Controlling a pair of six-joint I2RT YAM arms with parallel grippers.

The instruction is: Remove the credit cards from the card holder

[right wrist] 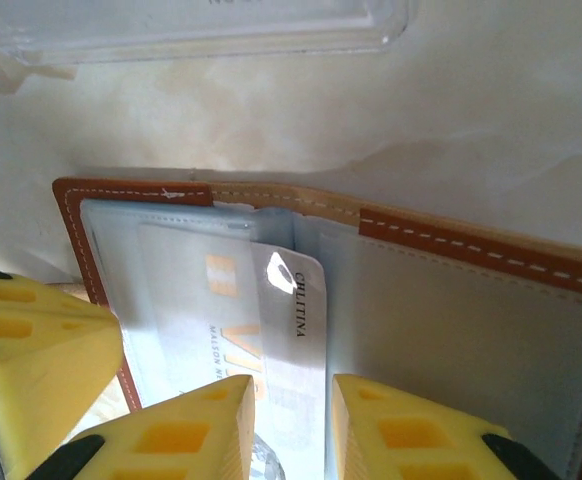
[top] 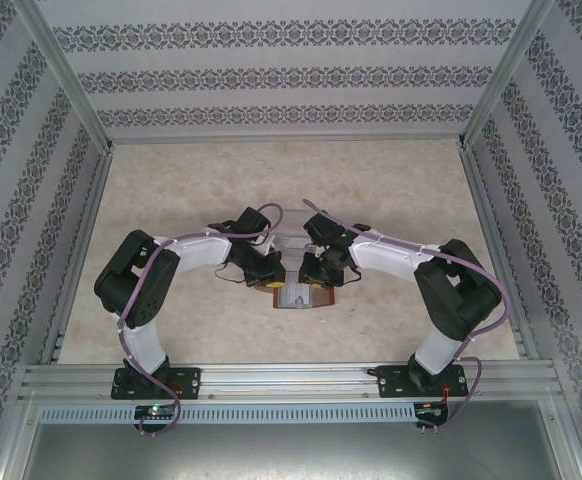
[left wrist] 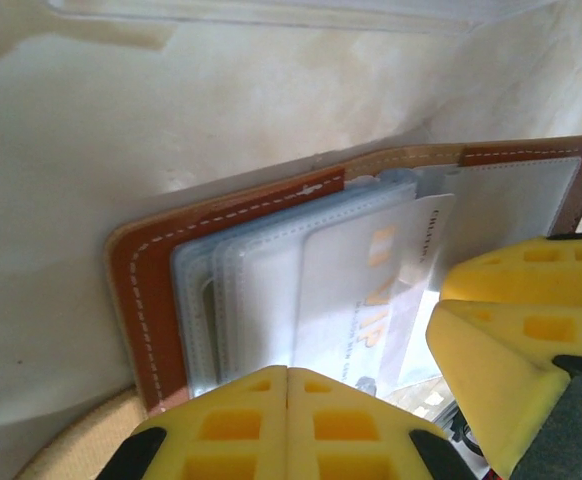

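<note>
The card holder (top: 296,295) lies open on the table, reddish-brown leather (left wrist: 136,290) with bluish-grey sleeves. A pale credit card (left wrist: 371,280) with orange print sits in a sleeve, one end sticking out. My left gripper (left wrist: 288,375) is shut with nothing in it, its tips at the near edge of the sleeves. My right gripper (right wrist: 293,400) is open a little, its fingers standing either side of the card's exposed strip (right wrist: 291,320) over the open holder (right wrist: 471,245). From above, the left gripper (top: 274,283) and right gripper (top: 316,280) are a little apart over the holder.
A clear plastic tray (top: 284,240) lies just behind the holder, its edge along the top of both wrist views (left wrist: 271,10) (right wrist: 171,25). The right gripper's yellow fingers (left wrist: 501,340) crowd the holder's right half. Patterned walls enclose the pale marble-look table (top: 171,200).
</note>
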